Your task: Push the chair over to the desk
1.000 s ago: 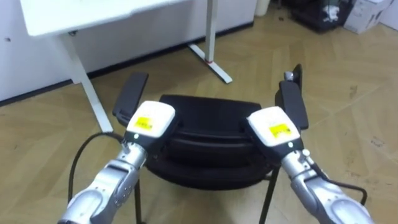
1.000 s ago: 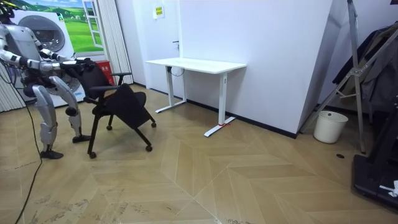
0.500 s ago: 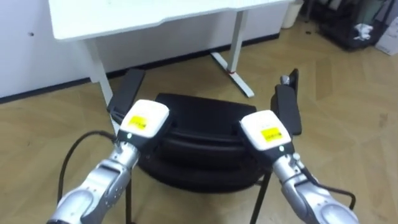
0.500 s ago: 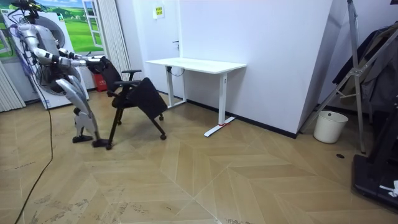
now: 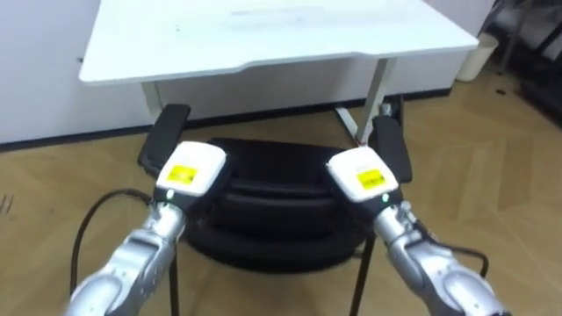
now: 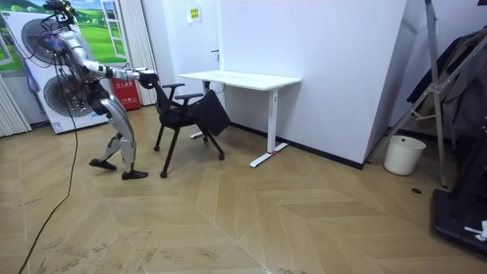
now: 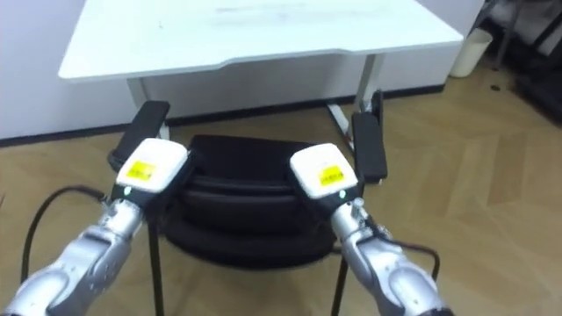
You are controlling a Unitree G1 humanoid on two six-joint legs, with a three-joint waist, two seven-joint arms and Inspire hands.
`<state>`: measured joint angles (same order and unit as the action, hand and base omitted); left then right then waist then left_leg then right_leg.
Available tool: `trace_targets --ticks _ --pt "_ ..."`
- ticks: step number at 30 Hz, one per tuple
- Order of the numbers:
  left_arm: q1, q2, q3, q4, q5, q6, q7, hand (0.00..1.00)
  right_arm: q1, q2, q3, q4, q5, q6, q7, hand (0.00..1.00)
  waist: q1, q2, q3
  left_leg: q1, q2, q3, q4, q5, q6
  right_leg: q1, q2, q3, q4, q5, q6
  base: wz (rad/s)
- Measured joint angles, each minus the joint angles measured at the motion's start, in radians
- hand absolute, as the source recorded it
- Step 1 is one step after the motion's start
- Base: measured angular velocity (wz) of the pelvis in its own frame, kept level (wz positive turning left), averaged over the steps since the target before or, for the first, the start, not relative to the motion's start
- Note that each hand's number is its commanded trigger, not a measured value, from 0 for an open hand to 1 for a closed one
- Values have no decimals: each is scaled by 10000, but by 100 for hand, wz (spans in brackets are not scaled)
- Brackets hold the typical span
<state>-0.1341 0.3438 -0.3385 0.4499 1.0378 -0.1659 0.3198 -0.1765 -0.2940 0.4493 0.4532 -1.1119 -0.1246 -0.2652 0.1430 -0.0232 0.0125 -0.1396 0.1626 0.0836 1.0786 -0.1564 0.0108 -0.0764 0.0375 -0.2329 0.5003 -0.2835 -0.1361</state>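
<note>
Both arms reach forward, with the left hand and right hand on the backrest top of the black office chair. Their fingers are hidden, so I cannot tell their grip. The chair faces away from the hands, its armrests pointing at the white desk just beyond. The desk's leg stands past the right hand.

white desk on two white legs against a plain white wall. wooden floor in a herringbone pattern. white bin by the wall at the room view's right; pale curtain at its left.
</note>
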Motion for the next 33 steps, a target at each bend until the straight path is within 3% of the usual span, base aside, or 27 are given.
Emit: trace_targets --ticks 1,3,4,6,7,8,9,11,12,13,14,16,17,19,20,22,23,24,26,28,30,31,32,33 --pt "1 -15 0 -19 0 19 17 100 -23 -7 0 24 0 -3 4 100 34 -49 22 -213 -110 9 -94 -126 0 101 -9 98 -10 -80 -6 -19" --pt "59 -64 -19 -51 45 91 47 100 -21 -99 -2 23 -7 -74 -16 100 126 -171 52 -1143 -605 239 -1129 -711 -110 456 1 636 -160 -312 56 -26" --pt "62 -124 -18 -63 45 93 54 100 -13 -134 -2 -13 -15 -83 -32 100 149 -176 52 -1349 -702 308 -1575 -731 -94 554 -10 697 -246 -346 71 -34" --pt "60 -113 -26 -124 52 93 174 100 16 -233 -3 -76 -16 -94 -192 100 189 -205 45 -1865 -936 575 -4210 -624 -176 969 -5 861 -719 -445 138 -29" --pt "61 -125 -48 -131 59 93 207 100 38 -237 -4 -83 -16 -93 -240 100 182 -212 41 -1878 -1017 667 -5014 -533 -249 1080 -10 932 -799 -498 174 -26" --pt "60 -127 -53 -166 67 92 230 100 102 -294 -9 -192 -17 -48 -310 100 193 -191 27 -1839 -1083 832 -6509 31 -140 1250 -30 1014 -922 -635 242 -33" --pt "90 -126 -85 -204 67 77 253 100 224 -293 -13 -302 -36 28 -357 100 211 -216 -45 -1677 -1198 843 -7153 975 7 1512 -82 1188 -1066 -771 349 -28" --pt "66 -104 -90 -340 68 75 240 100 420 -302 -102 -603 -300 165 -539 100 -70 -305 -132 -1332 -1555 927 -7490 1374 508 1752 -319 1146 -1272 -957 635 0" --pt "58 -94 -86 -477 68 126 210 100 539 -297 -173 -814 -393 264 -603 100 -116 -387 -134 -1211 -1671 1120 -7400 1444 725 1841 -463 1145 -1314 -1021 779 0" --pt "58 -95 -82 -519 68 139 193 100 579 -303 -182 -899 -426 314 -604 100 -135 -432 -157 -1179 -1756 1151 -7384 1381 743 1919 -556 1123 -1412 -1018 848 -13" --pt "45 -86 -53 -562 68 153 172 100 621 -344 -203 -1064 -460 390 -581 100 -226 -451 -147 -1112 -1791 1318 -7228 1151 811 2115 -734 1115 -1608 -937 995 -25" --pt "35 -98 -3 -575 68 165 129 100 560 -337 -197 -1076 -449 421 -492 100 -137 -515 -105 -941 -1799 1719 -6935 792 879 2266 -952 1290 -1506 -922 1083 -43" --pt "38 -108 -3 -581 33 168 82 100 531 -380 -150 -1070 -431 433 -495 100 -36 -483 -78 -729 -1831 1906 -6879 454 853 2277 -1120 1162 -1085 -979 1368 -36" --pt "-17 -151 -3 -548 4 167 -31 100 484 -496 -48 -1071 -350 499 -510 100 -99 -444 -41 -451 -1977 1938 -6846 63 934 1659 -1545 825 838 -1017 1633 -13" --pt "-67 -178 -20 -513 5 157 -83 100 487 -539 -35 -1059 -314 504 -510 100 -178 -487 -11 -253 -2082 1951 -6853 -134 994 1114 -1947 623 2372 -696 1960 6" --pt "-141 -165 -142 -384 5 160 -83 100 526 -536 -3 -883 -271 489 -566 100 -356 -441 22 91 -2100 1819 -6742 -443 1037 595 -2213 400 3907 325 1889 9" --pt "-207 -173 -224 -245 5 131 -86 100 581 -485 -5 -745 -250 461 -623 100 -423 -295 59 316 -2052 1608 -6743 -649 1026 367 -2255 312 4543 1002 1855 0" --pt "-268 -155 -239 -177 8 103 -69 100 605 -408 -9 -722 -253 500 -619 100 -440 -247 63 464 -1979 1563 -6739 -846 1055 -33 -2255 357 5098 965 1865 0" --pt "-330 -129 -273 -46 8 -42 -43 100 714 -388 -9 -774 -254 576 -632 100 -591 -118 82 685 -1866 1368 -6870 -966 1047 -765 -2130 382 5284 379 1782 17" --pt "-202 -113 -549 -53 19 -182 136 100 1183 -578 -16 -994 -205 629 -813 100 -616 -4 83 981 -1716 1061 -7034 -1019 953 -1438 -1726 608 4633 167 1782 41" --pt "-76 -143 -590 -72 147 -279 173 100 1551 -542 -9 -1169 -177 638 -854 100 -841 -42 90 1158 -1630 474 -7064 -1143 710 -1891 -1151 1432 2323 291 1718 69" --pt "-37 -160 -591 -76 172 -285 171 100 1646 -540 -11 -1214 -191 644 -877 100 -955 -44 90 1168 -1639 202 -7042 -1154 671 -1882 -1040 1551 1497 416 1724 97" --pt "46 -120 -589 -108 188 -263 197 100 1767 -548 -11 -1327 -277 653 -911 100 -1224 -117 69 1155 -1697 -332 -7025 -1174 544 -1730 -915 1992 -235 768 1772 112" --pt "51 -19 -590 -172 124 -272 187 100 1887 -531 -4 -1537 -335 679 -907 100 -1466 -251 66 1070 -1789 -837 -6858 -1237 391 -1567 -853 2551 -1169 1179 1973 114"
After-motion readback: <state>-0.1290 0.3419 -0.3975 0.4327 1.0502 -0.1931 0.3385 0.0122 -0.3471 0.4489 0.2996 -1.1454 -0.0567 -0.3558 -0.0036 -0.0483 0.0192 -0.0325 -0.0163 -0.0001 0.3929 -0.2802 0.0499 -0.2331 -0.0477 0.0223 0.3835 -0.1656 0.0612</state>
